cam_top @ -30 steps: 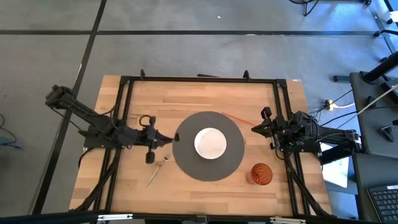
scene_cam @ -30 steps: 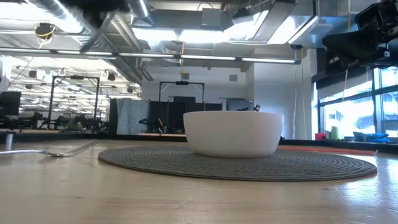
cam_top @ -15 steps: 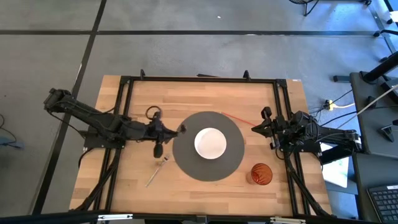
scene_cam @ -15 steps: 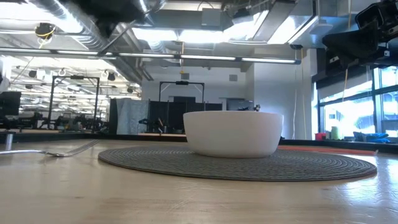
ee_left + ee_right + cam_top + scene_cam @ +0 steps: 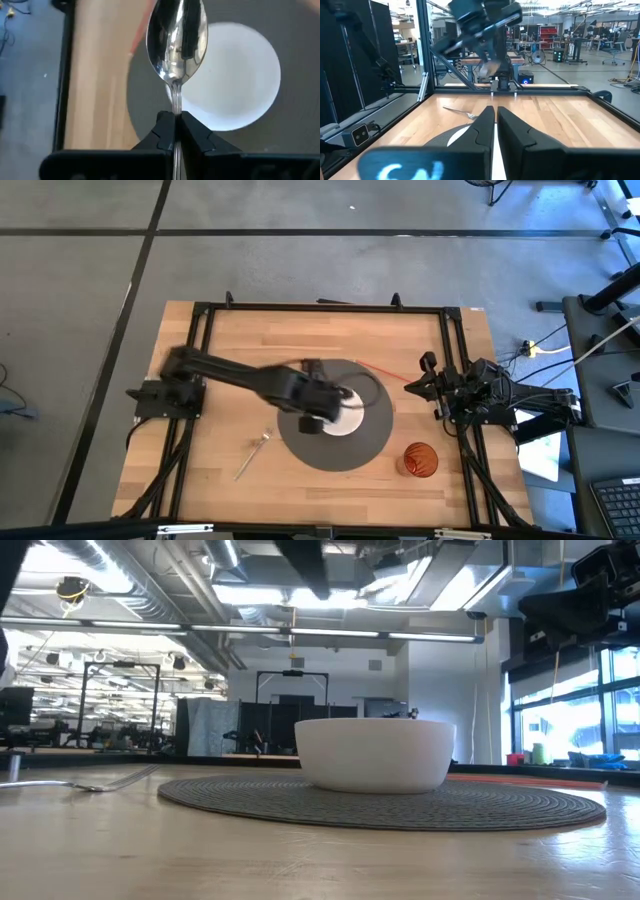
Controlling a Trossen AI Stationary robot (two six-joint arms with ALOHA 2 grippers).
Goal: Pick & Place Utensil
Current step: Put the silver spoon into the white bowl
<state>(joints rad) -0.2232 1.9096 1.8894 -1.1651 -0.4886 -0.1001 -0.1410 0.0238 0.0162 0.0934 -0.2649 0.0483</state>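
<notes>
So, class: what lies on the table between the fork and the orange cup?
In the high view, the round grey placemat lies between the fork and the orange cup; its white bowl sits farther back.

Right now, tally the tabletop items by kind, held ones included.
Spoon: 1, clamped in the left gripper over the bowl
Fork: 1, lying on the wood
Bowl: 1, white, on the mat
Placemat: 1, round, grey
Cup: 1, orange
Stick: 1, thin, red, by the mat
Total: 6
</notes>
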